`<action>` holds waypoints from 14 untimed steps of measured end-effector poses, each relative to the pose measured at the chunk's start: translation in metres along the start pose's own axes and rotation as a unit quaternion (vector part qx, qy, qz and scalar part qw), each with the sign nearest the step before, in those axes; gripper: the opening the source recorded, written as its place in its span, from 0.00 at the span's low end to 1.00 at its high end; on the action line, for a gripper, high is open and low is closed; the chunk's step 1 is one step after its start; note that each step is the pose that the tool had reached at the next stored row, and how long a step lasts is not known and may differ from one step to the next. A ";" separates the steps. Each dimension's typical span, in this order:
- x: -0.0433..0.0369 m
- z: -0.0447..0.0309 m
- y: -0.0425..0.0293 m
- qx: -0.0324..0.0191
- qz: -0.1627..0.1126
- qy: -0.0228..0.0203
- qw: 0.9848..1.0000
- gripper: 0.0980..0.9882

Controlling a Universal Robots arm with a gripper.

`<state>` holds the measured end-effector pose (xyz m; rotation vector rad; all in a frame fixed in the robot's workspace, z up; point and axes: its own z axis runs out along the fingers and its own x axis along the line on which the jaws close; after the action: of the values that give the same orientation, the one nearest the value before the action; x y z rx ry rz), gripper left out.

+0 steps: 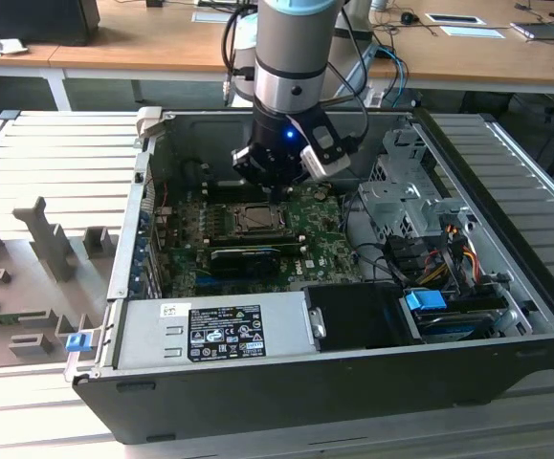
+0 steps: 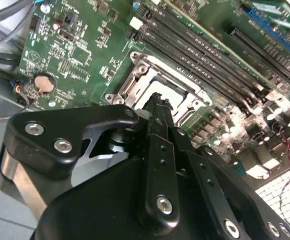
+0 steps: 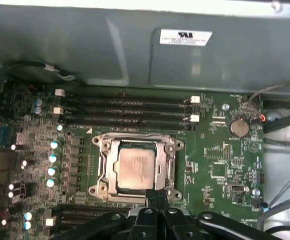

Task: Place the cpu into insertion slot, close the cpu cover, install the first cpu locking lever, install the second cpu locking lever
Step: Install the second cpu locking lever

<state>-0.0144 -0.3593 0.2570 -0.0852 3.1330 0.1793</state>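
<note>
insertion slot (image 2: 157, 87) near edge hidden behind black linkage, arm (image 1: 296, 57) cut off above

Behind the arm, a long wooden desk (image 1: 162, 43) on white legs spans the room; below it, grey ribbed metal panels (image 1: 56, 158) lie on both sides.

Motherboard (image 3: 210, 150): green, speckled with small silver and black parts.
Cpu (image 3: 136, 169): pale silver-grey top, faintly mottled.
Cpu cover (image 3: 106, 167): dull silver frame.
Memory slots (image 3: 124, 110): black, white end clips.
Coin cell (image 3: 238, 128): silver.
Capacitors (image 3: 53, 159): pale blue-white tops, in column.
Gripper (image 3: 157, 197): matte black, silver screw heads.
Arm (image 1: 296, 48): grey, blue light at wrist.
Computer case (image 1: 305, 392): black outside, grey metal inside.
Power supply (image 1: 210, 330): grey, black label.
Cables (image 1: 439, 263): orange, yellow, black.
Desk (image 1: 162, 38): light wood.
</note>
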 end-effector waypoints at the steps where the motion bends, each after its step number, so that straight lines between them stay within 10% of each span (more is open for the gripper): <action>1: 0.0001 0.0002 -0.0022 0.000 0.000 0.000 1.000 0.01; 7: 0.0008 -0.0003 -0.0161 -0.001 0.000 0.000 1.000 0.01; 8: 0.0009 -0.0003 -0.0167 -0.006 0.000 0.000 1.000 0.01; 10: 0.0010 -0.0004 -0.0181 -0.042 0.001 0.004 0.999 0.01; 14: 0.0029 0.0025 -0.0192 -0.048 0.001 0.004 0.999 0.01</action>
<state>-0.0163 -0.3782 0.2524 -0.0845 3.1321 0.3298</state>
